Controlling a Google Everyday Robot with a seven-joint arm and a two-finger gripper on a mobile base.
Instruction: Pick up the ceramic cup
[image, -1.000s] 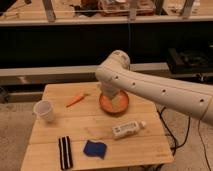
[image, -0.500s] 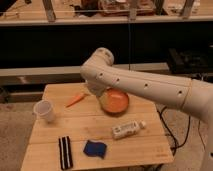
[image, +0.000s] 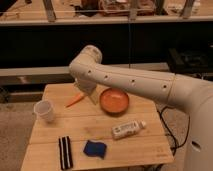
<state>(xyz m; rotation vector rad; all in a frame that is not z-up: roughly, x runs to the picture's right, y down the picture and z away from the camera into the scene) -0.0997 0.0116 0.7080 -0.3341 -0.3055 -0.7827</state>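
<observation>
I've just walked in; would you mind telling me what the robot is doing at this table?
The robot's arm reaches over the table from the right, its gripper hanging between the carrot and the orange bowl. The ceramic cup it must pick up stands upright near the left edge, apart from the gripper and not yet grasped. A bottle and a blue sponge lie in front.

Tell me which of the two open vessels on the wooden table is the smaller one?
The white tapered ceramic cup, standing upright; the orange bowl is far wider and shallow. The gripper hangs between them, nearer the bowl.
</observation>
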